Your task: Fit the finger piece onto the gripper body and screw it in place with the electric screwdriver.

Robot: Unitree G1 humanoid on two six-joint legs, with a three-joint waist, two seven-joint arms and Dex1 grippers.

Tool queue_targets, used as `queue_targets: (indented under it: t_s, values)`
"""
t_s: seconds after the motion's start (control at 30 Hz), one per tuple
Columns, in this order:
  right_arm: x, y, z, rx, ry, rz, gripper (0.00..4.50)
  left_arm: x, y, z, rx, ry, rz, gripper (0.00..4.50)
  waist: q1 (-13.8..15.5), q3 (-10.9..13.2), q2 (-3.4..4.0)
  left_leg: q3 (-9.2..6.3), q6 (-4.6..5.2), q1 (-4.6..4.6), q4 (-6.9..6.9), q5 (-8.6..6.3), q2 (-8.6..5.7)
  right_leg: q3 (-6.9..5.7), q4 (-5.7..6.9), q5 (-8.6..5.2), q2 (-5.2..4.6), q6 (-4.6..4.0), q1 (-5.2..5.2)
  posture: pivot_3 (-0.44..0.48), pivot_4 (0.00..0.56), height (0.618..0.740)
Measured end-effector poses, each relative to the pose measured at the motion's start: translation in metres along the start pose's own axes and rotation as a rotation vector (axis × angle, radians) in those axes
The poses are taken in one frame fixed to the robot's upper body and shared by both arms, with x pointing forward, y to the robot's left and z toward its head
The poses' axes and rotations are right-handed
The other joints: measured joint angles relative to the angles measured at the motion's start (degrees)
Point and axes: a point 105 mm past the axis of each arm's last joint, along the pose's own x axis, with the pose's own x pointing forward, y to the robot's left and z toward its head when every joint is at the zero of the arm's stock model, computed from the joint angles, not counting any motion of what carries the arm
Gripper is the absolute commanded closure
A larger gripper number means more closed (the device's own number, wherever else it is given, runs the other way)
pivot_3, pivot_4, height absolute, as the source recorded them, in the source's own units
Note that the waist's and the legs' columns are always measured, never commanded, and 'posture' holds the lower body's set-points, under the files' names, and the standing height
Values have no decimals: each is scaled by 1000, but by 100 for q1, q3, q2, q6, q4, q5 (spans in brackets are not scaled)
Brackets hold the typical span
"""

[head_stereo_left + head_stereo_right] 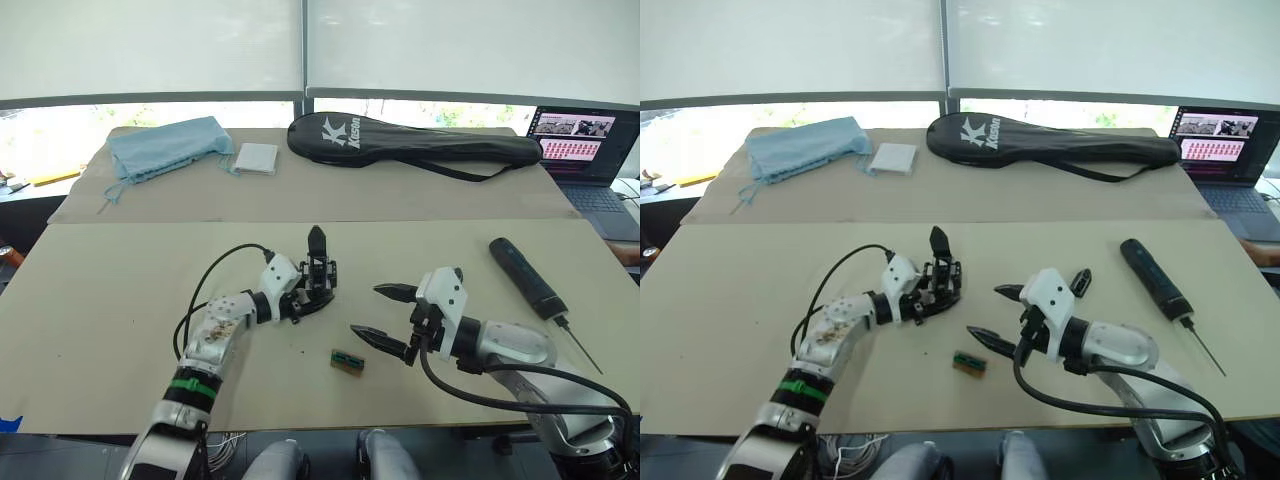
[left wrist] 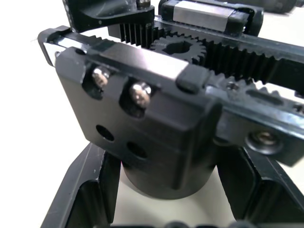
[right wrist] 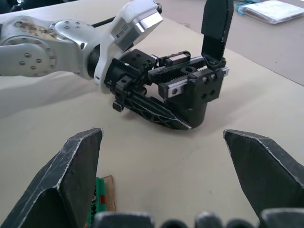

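The left pincer [image 1: 312, 298] clamps the small black blocky gripper body [image 1: 318, 272] steady; the right pincer [image 1: 381, 313], wide open and empty, should next fetch the small black wedge-shaped finger piece [image 1: 1080, 279].

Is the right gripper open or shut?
Open. The right gripper has its fingers spread wide apart with bare table between them, holding nothing, facing the gripper body.

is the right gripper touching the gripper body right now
Apart. In the right wrist view, bare table separates the right gripper and its open fingers from the gripper body, which the left gripper holds.
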Motion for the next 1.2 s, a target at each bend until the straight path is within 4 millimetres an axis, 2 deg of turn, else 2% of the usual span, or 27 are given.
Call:
queue_targets:
  t_s: [0.13,0.27,0.3,0.33,0.37,0.4,0.47,0.6,0.67,0.73,0.8,0.9,1.0,1.13,1.2]
  values:
    - [-5,-2,-2,6,5,-23,0,12,-22,8,17,-3,13,2167,26,0,0,0,-1,4,0,0,2,0,2,0,2,0,2,0,150,736]
    - [-7,-1,-4,14,10,-32,0,14,-20,-11,43,81,52,2167,-16,-1,1,2,-4,12,-8,2,4,5,3,0,3,-1,2,0,150,736]
    - [-7,-1,-4,13,10,-35,0,13,-19,-13,44,83,58,1132,-25,-1,1,2,-5,13,-7,2,6,4,5,0,3,-1,2,0,150,736]
    - [-7,-1,-4,13,9,-39,0,13,-18,-13,50,82,60,820,-22,-1,2,1,-5,16,-7,2,7,3,5,0,2,-1,6,0,150,736]
    - [-7,-2,-4,13,9,-41,0,11,-17,-14,50,88,59,320,-21,-2,3,1,-5,18,-8,2,6,3,4,0,1,-1,8,0,150,736]
    - [-7,-2,-4,13,10,-43,0,9,-17,-16,48,91,59,69,-22,-2,3,1,-5,19,-8,2,5,4,3,0,1,-1,9,0,150,736]
    - [-8,-2,-5,8,16,-44,0,5,-17,-17,40,94,47,69,-23,-4,7,1,-4,23,-9,1,5,4,2,0,2,0,12,0,150,736]
    - [-15,-7,-7,-16,86,-47,0,-15,-11,-20,0,119,40,69,-46,-6,10,2,-5,26,-12,1,9,5,3,0,3,-1,11,0,150,736]
    - [-19,-13,-4,32,114,-47,0,-36,-5,-21,-8,156,31,69,-81,-6,11,3,-6,25,-14,2,12,10,6,-1,4,-2,7,0,150,736]
    - [-31,-28,7,73,155,-70,0,-65,7,-18,-6,201,40,69,-85,-3,17,3,-7,26,-17,2,13,9,5,-1,3,-5,8,0,150,736]
    - [-35,-37,14,124,173,-78,0,-77,12,-9,-11,193,36,69,-31,-2,17,1,-3,26,-17,-1,12,2,-1,-1,1,-6,14,0,150,736]
    - [-39,-64,18,303,238,-154,0,-98,-2,22,-50,126,-120,69,-21,1,14,2,3,11,-10,-3,10,3,-5,3,-8,-11,8,0,150,736]
    - [-42,-87,6,474,367,-288,0,-116,-18,62,-8,90,-279,69,-13,-1,17,-1,2,6,-14,-3,10,3,-6,3,-10,-12,2,0,150,736]
    - [-47,-110,-10,598,473,-424,0,-122,-27,81,14,102,-362,69,-26,1,23,1,2,1,-14,-2,2,2,-6,4,-12,-12,-2,0,150,736]
    - [-57,-129,-17,642,524,-530,0,-121,-30,95,17,84,-405,69,-21,1,23,1,2,0,-10,-2,1,-10,-6,4,-11,-12,0,0,150,736]
